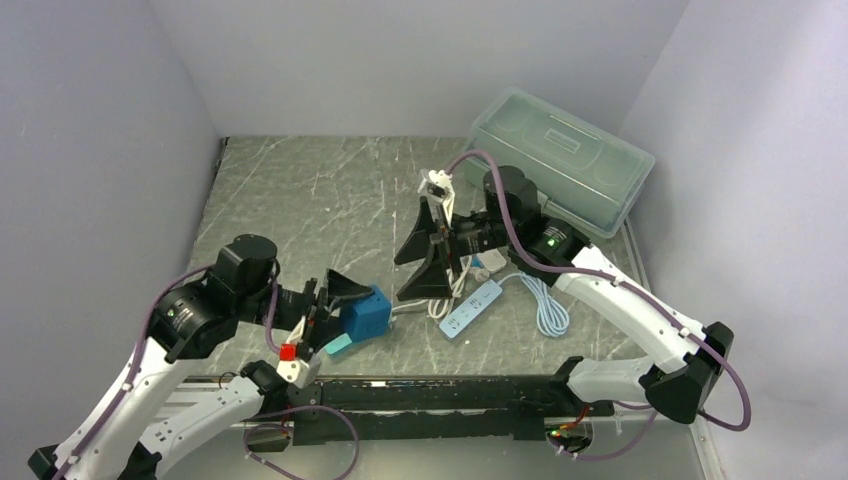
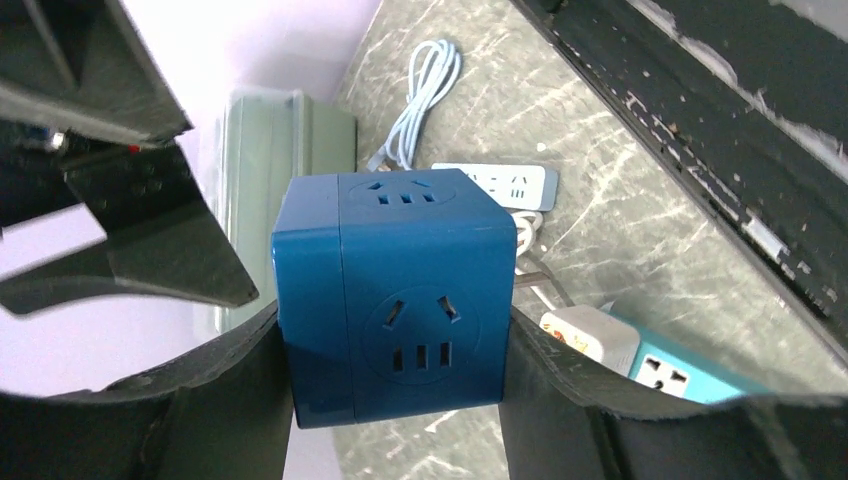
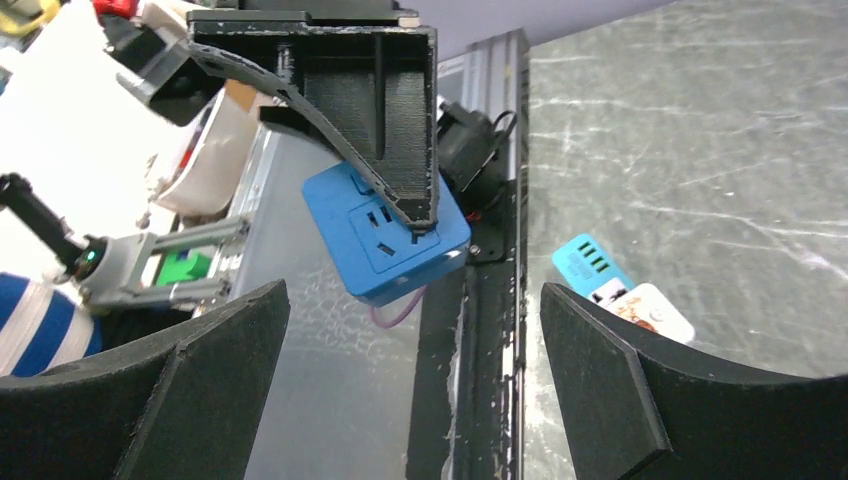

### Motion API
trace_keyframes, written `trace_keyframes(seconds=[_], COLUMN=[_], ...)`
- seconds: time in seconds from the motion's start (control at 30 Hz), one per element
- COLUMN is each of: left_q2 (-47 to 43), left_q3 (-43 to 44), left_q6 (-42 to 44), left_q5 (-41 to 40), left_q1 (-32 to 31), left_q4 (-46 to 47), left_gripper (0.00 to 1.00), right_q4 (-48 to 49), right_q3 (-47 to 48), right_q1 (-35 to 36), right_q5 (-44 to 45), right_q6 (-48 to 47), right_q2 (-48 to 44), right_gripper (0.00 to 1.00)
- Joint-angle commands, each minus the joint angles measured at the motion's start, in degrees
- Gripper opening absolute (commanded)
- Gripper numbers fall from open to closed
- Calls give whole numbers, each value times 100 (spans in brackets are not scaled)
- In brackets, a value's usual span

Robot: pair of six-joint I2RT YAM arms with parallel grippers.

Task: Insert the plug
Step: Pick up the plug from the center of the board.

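Fingers of my left gripper [image 2: 395, 372] pinched the blue plastic cube socket [image 2: 400, 300]. My right gripper [image 1: 420, 266] hung spread and empty at its two o'clock. In the left wrist view, the white plug [image 2: 590, 335] lay on the table at the cube's four o'clock, just beside a teal adapter [image 2: 672, 375].

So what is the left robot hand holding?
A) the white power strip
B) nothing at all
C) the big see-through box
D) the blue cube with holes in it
D: the left gripper has one finger pressed against each side of the blue cube, while the white power strip lies on the table.
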Motion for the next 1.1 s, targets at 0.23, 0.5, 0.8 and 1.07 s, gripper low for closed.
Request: trace_keyframes(seconds=[0.23, 0.5, 0.8, 1.07], left_q2=[435, 489, 228, 305], left_q3=[205, 178, -38, 84], left_q6=[3288, 3510, 3979, 4026], left_q5=[714, 762, 920, 1030], left_q1=[-1, -2, 1, 6], left_q4=[-1130, -1115, -1069, -1090], left_gripper=[0, 0, 0, 0], right_q4=[-586, -865, -910, -849], right_q3=[484, 598, 426, 538], right_q1=[713, 1145, 1276, 1708], right_q5=[-244, 369, 891, 914], right_q6=[-1183, -1868, -2084, -2340], right_q2=[408, 515, 486, 683], right_gripper=[100, 100, 100, 100])
